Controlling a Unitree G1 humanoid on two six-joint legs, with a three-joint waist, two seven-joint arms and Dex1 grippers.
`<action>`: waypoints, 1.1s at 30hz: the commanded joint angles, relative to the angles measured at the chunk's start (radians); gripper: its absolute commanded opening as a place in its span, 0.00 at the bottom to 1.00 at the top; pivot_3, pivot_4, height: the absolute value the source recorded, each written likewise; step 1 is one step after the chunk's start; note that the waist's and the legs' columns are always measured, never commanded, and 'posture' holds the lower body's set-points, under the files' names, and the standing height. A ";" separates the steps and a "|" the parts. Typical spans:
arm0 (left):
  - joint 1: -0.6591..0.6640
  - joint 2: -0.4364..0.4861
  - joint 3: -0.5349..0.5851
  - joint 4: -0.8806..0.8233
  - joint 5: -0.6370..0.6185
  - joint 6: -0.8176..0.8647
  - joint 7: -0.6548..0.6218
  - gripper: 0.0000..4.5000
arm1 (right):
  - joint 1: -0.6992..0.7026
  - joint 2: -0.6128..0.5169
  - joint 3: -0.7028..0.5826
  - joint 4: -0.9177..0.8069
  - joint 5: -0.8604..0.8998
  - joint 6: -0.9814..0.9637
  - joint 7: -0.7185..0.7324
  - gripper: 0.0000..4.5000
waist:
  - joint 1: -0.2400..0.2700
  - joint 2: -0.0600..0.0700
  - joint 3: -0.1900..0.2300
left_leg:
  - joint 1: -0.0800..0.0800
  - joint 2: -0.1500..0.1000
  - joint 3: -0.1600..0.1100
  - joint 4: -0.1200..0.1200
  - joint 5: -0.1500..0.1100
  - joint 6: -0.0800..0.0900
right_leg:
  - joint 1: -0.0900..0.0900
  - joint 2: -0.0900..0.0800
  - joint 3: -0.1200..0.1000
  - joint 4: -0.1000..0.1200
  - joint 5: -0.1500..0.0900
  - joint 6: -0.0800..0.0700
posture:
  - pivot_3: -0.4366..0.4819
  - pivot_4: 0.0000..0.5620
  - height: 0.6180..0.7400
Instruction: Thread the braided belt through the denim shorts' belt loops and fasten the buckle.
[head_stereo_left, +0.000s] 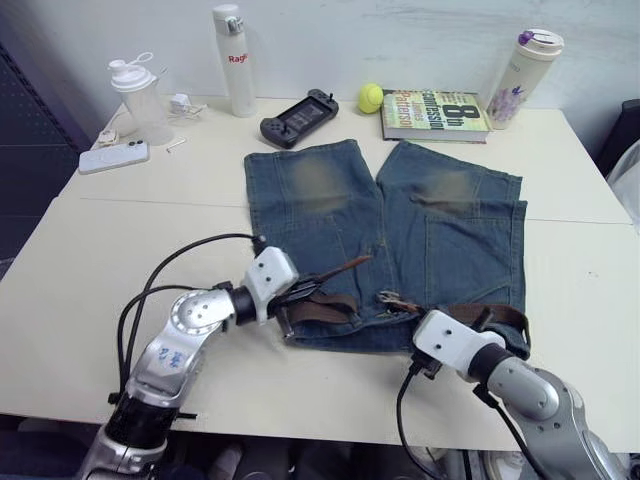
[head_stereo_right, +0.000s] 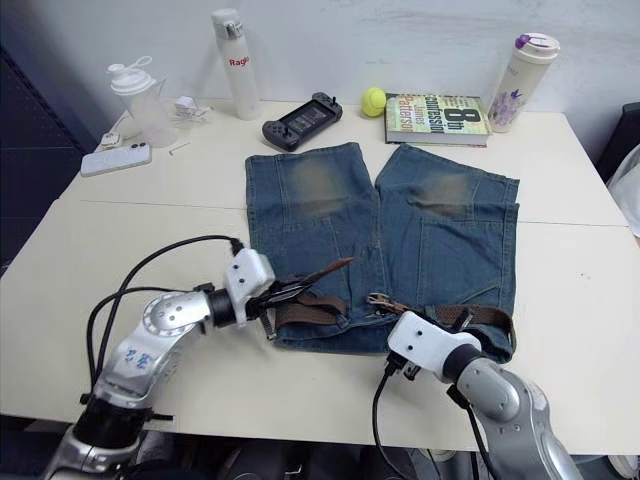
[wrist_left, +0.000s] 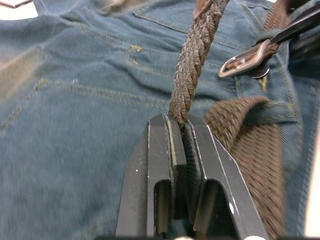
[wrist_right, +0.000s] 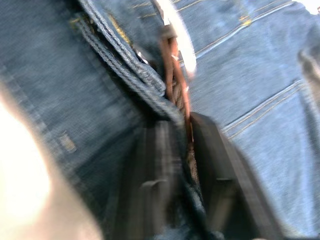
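Threading looks largely done: shorts (head_stereo_left: 385, 240) lie flat on the counter (head_stereo_left: 120, 250) with the waistband at the near edge, and the belt (head_stereo_left: 325, 305) runs along that waistband, brown stretches showing between denim on both sides of the fly; the individual loops are too small to count, so I cannot tell whether every one has been passed; what is left, as I judge it, is the fastening, since the belt's free tail sticks up and away over the shorts' left leg, unjoined, and the buckle (wrist_left: 245, 61) lies by the fly with nothing through its frame.

Left gripper (head_stereo_left: 292, 297) is at the shorts' left waistband corner; its fingers (wrist_left: 160, 165) are narrowed onto the braided tail, pinching it tight, with the strap rising from between them toward the buckle; a looped stretch of belt lies just beside that grip.

Right gripper (head_stereo_right: 385, 310) sits at the waistband near the fly; its fingers (wrist_right: 215, 165) stand slightly apart with the waistband edge and a brown strip of belt between them, close by the buckle end; the wrist view is smeared, so I cannot tell whether it truly clamps the strap or merely brackets it.
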 joint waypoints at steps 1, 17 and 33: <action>-0.032 0.045 -0.070 -0.021 0.036 0.047 -0.061 0.00 | -0.060 0.015 0.000 -0.084 0.012 0.057 0.024 0.02 | -0.005 0.000 0.000 | 0.000 0.000 0.000 0.000 0.000 0.000 | -0.001 0.000 0.001 0.000 0.000 0.000 | 0.48 0.27 1.00; -0.043 0.094 -0.140 -0.151 0.036 0.324 -0.079 0.00 | -0.258 0.063 0.092 -0.164 0.035 0.475 0.024 0.02 | -0.021 0.000 0.000 | 0.000 0.000 0.000 -0.001 0.000 -0.001 | -0.001 0.000 0.001 0.004 -0.001 -0.001 | 0.48 0.27 1.00; -0.098 0.120 -0.125 -0.043 0.059 0.227 -0.102 0.00 | -0.224 -0.052 0.149 -0.169 0.077 0.391 0.043 0.02 | -0.022 0.000 0.000 | -0.001 0.001 0.000 -0.001 0.000 0.000 | -0.001 0.000 0.001 0.003 -0.001 -0.001 | 0.48 0.27 1.00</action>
